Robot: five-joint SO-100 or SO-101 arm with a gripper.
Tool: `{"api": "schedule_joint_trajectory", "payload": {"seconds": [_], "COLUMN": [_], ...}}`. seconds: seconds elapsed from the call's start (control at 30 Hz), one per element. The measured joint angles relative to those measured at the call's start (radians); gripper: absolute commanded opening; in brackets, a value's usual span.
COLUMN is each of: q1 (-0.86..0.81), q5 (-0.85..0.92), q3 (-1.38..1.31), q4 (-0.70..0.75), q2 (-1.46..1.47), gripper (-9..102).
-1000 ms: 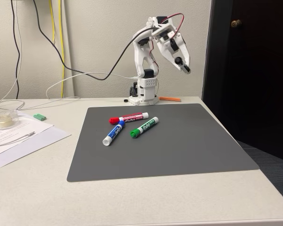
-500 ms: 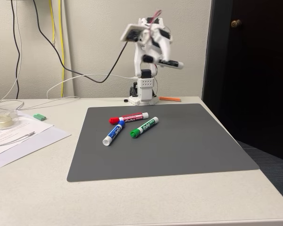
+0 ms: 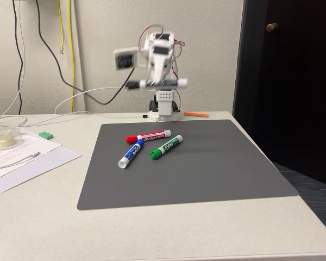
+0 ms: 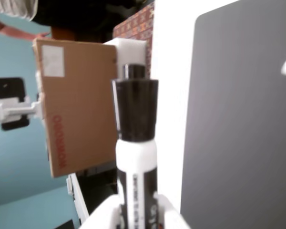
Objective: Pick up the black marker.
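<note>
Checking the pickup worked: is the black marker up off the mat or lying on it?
Off the mat. The gripper holds the black marker level in the air above the mat.

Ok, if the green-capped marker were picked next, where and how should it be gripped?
Probably mid-barrel, from straight above, jaws across its width: the green-capped marker lies flat and diagonal on the mat, bare mat either side, the blue-capped marker apart to its left in the fixed view. The gripper now holds the black marker.

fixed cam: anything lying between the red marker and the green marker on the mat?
Nothing lies between them. In the fixed view, a strip of bare gray mat separates the red marker from the green marker; the blue marker lies left of that gap.
</note>
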State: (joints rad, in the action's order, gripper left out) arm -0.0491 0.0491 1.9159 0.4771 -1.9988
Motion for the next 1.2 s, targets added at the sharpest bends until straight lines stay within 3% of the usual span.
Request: {"api": "schedule_joint_trajectory", "payload": {"seconds": [0.13,0.5,1.2], "q1": [0.003,0.018,0.086], "q5": [0.023,0.017,0.018], "q3": [0.081,0.135,0.603], "q4": [-0.058,-0.028,-0.179], "q2": [-0.011,-0.031,-0.4], "gripper": [0,0,0]}}
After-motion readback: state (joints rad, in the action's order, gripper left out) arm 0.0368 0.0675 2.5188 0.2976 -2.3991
